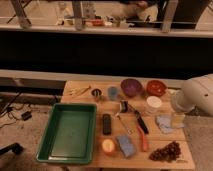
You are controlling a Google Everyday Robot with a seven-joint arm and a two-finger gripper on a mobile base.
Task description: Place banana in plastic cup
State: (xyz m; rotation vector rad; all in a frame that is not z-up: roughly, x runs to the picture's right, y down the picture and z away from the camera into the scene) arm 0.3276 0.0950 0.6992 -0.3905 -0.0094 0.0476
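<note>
At the right edge of the table [170,136] the gripper [177,119] hangs empty, jaws apart, and the banana [80,91] lies untouched left of the cup [113,92], so nothing's done yet.

Setting: indoor robotics test lab.

Evidence:
- A white robot arm [197,94] enters from the right. Its gripper [177,119] hangs over the right end of the counter [165,138], jaws apart.
- The wooden counter is set out like a trial layout, with a green tray [70,106], bowls, cups, fruit and small tools spread out singly.
- Loose cables [17,112] lie on the floor at left.
- Behind the counter is a dark low wall, with metal railing posts [77,12] above it and cluttered surfaces beyond.
</note>
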